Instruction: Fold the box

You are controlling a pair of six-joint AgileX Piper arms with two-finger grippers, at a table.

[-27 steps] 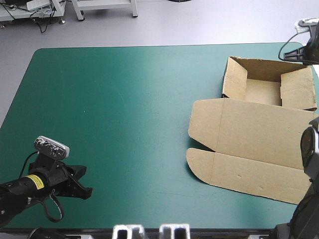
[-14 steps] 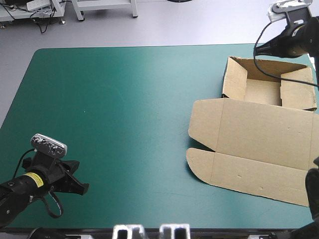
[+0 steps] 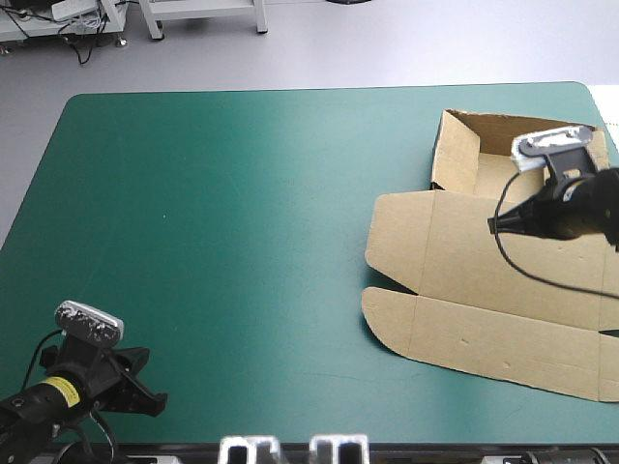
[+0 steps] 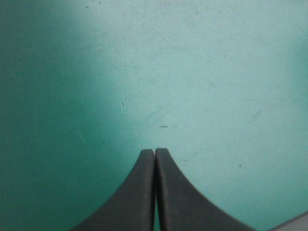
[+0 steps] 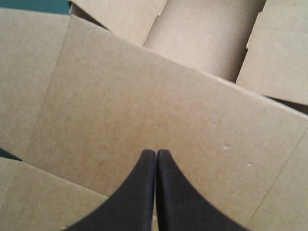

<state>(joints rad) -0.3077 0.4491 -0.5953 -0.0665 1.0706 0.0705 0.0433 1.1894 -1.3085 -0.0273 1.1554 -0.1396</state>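
Showing one box (image 3: 455, 251); two pincers (image 4: 155, 152) (image 5: 156, 153), both closed

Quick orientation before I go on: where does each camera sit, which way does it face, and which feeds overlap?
High view: above and behind the robot, facing forward and down on the cover, box at right; left arm at the near left corner, right arm over the box.
Left wrist view: above that wrist, facing down along shut jaws at bare cover.
Right wrist view: above that wrist, facing along shut jaws at the lid, tray beyond.
Shared: high and right wrist views both show lid and tray.
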